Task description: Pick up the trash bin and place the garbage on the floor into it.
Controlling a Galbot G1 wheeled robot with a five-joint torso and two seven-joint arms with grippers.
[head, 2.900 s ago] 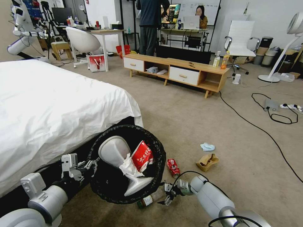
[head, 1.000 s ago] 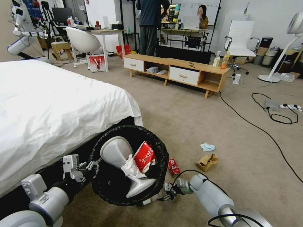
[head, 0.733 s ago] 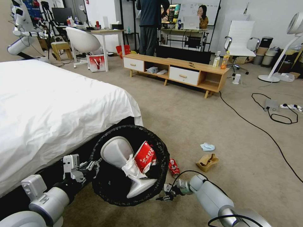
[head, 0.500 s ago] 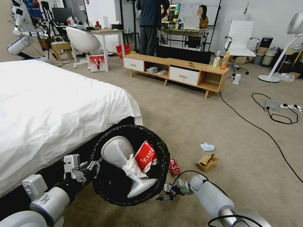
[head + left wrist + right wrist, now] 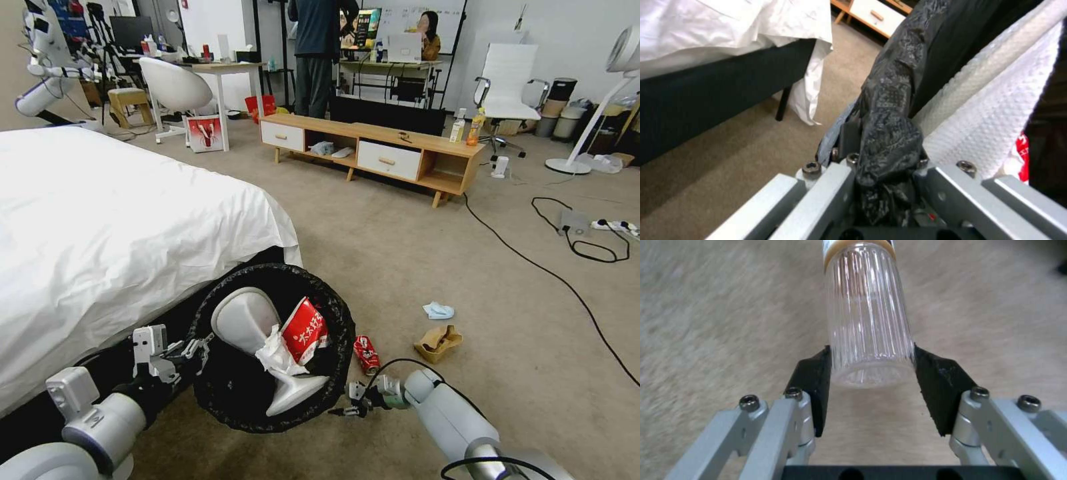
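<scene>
Precariously, the right gripper [image 5: 871, 368] pinches the small ribbed clear plastic bottle [image 5: 867, 313] near its base, low over the beige carpet floor [image 5: 400, 253]; the smooth bottle could slip. The left gripper [image 5: 882, 173] clamps the rim of the round black-bagged trash bin [image 5: 220, 393], tilted beside the bed corner. Its white lid flap [image 5: 243, 320] and red-and-white carton [image 5: 303, 330] crowd the opening.

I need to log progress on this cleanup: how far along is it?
Done: the left pincer holds the bin by its rim, with a carton and tissue inside. In hand: the right pincer grips a clear bottle. Left on the floor: can, paper bag, mask.
</scene>
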